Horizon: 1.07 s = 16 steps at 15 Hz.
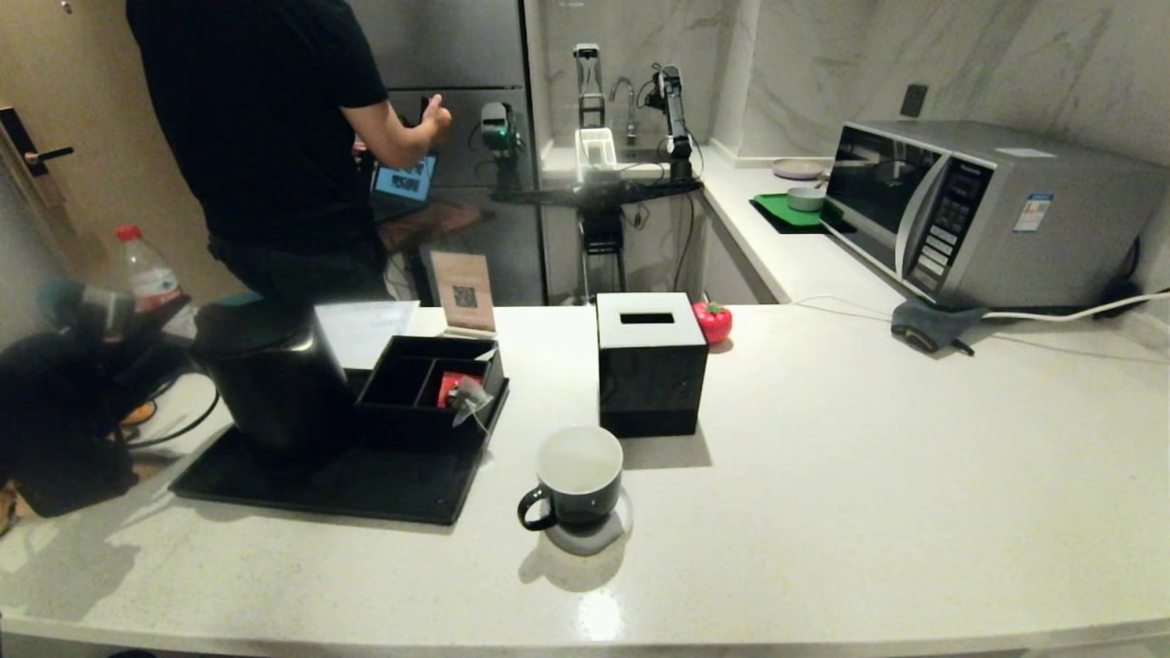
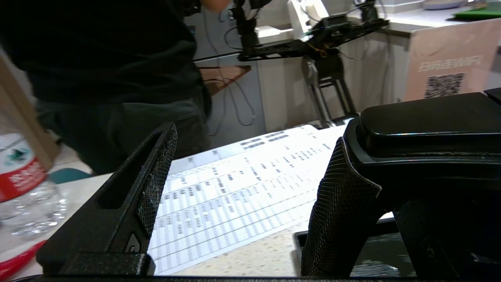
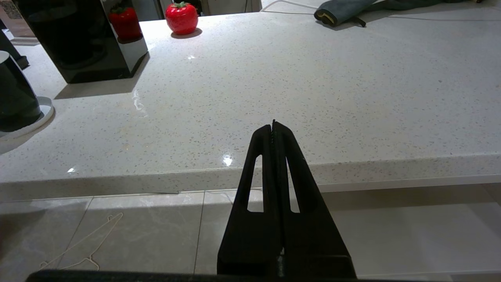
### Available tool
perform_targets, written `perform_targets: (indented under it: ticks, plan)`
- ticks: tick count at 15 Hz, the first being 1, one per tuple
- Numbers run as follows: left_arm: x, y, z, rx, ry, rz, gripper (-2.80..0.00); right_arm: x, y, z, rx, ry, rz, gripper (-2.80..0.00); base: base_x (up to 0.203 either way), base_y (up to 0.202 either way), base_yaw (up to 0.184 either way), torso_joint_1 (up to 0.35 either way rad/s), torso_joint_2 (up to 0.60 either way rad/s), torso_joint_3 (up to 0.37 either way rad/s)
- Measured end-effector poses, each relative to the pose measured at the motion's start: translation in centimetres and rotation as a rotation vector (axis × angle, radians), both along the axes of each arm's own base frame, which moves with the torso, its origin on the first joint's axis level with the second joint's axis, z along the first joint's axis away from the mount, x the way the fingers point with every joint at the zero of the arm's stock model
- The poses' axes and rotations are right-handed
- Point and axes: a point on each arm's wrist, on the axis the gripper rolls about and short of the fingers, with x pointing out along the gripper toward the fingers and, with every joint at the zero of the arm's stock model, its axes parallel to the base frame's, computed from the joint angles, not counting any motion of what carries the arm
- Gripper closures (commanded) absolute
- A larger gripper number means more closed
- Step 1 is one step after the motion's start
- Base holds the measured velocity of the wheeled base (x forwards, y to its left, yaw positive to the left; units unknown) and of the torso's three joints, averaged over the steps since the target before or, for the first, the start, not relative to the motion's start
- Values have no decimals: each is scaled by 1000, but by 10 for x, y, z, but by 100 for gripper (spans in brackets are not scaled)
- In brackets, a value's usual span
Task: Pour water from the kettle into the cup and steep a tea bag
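Black kettle [image 1: 265, 379] upright on tray; cup [image 1: 578, 477] empty; tea bag [image 1: 470, 400] in organiser.

You are facing a pale speckled counter [image 1: 823, 475]; a microwave [image 1: 987, 210] is sitting against the marble wall [image 1: 1005, 55], and grey floor tiles [image 3: 137, 231] are showing below.

Matte black tapered tool fingers [image 2: 156, 184], mesh-textured pads.

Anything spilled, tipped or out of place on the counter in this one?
Nothing spilled or tipped. One oddity: the tea bag hangs over the front edge of the black organizer box rather than lying inside. The cup stands upright on its coaster, the kettle upright on the tray.
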Motion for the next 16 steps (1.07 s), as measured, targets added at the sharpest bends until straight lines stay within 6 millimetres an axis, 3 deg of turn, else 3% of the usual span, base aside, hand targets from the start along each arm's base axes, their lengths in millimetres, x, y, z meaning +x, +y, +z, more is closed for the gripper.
perform_targets:
  ticks: [12,13,16]
  plan:
    - [1,-1,1,-14,8,-42,-280,0,0,0,0,0,0,0,0,0,0,0,0,0]
    - [1,-1,1,-14,8,-42,0,0,0,0,0,0,0,0,0,0,0,0,0,0]
    - [1,-1,1,-14,9,-44,0,0,0,0,0,0,0,0,0,0,0,0,0,0]
